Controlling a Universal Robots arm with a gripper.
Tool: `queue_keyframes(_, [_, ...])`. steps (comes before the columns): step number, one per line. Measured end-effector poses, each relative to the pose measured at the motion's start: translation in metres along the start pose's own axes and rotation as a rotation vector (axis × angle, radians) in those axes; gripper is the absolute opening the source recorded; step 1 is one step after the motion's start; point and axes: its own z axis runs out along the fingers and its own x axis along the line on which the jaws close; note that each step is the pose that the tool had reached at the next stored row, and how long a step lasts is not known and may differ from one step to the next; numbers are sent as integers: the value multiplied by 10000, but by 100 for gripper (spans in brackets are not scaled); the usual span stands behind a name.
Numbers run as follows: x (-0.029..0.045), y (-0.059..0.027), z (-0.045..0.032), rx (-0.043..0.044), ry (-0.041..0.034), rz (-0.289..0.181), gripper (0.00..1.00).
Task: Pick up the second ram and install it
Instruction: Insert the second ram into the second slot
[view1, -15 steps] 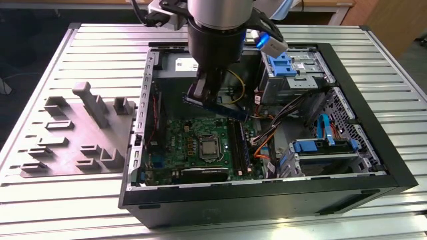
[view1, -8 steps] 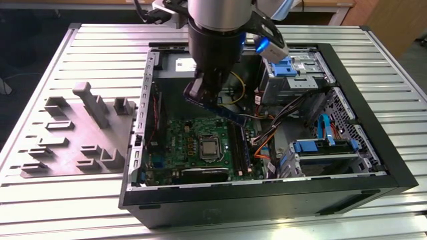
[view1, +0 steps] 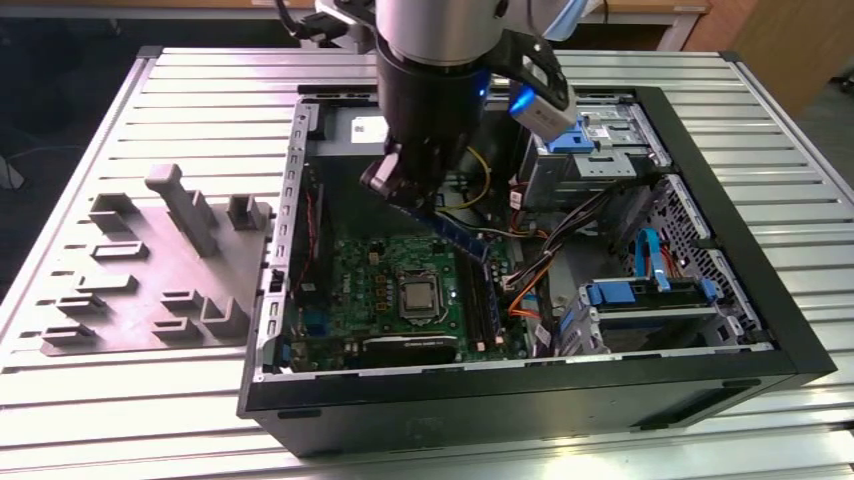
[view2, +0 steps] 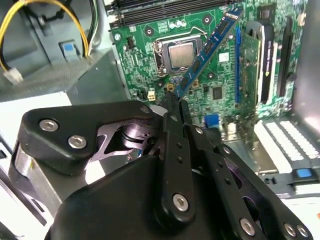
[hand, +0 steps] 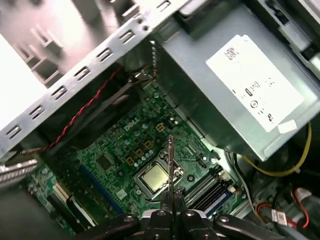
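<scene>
Second ram (view1: 449, 232) is held clear of the board, clamped at one end by the gripper (view1: 404, 198), whose fingers are closed tight on it.

A ribbed metal table (view1: 160, 100) carries everything. On it an open black computer case (view1: 534, 390) is laid on its side. At nine o'clock from the case in the exterior view, a grey moulded fixture (view1: 160, 280) with upright posts is set. The arm (view1: 434, 60) is seen coming down into the case from twelve o'clock.

In the first wrist view the grey power supply (hand: 215, 95) is shown bearing a large white label (hand: 255, 82) with black print and symbols, and a small white sticker (hand: 287, 127) near one corner. A yellow cable (hand: 280, 167) is looped beside it. Small white lettering is printed on the green motherboard (view1: 360, 270), with the silver processor (view1: 418, 293) seated at its middle. Blue drive brackets (view1: 627, 292) are seen at three o'clock from the processor.

From the gripper the blue-green strip is angled down toward four o'clock in the exterior view, above the motherboard and not seated in any slot. In the second wrist view its row of black chips (view2: 207, 50) is seen, and its free end reaches past the processor (view2: 181, 55). In the first wrist view the strip is seen edge-on (hand: 170, 160) between the closed fingertips (hand: 164, 202).
</scene>
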Motion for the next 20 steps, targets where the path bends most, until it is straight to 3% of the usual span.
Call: queue_keyframes(20, [1,-3,51,82,-188,3635,13])
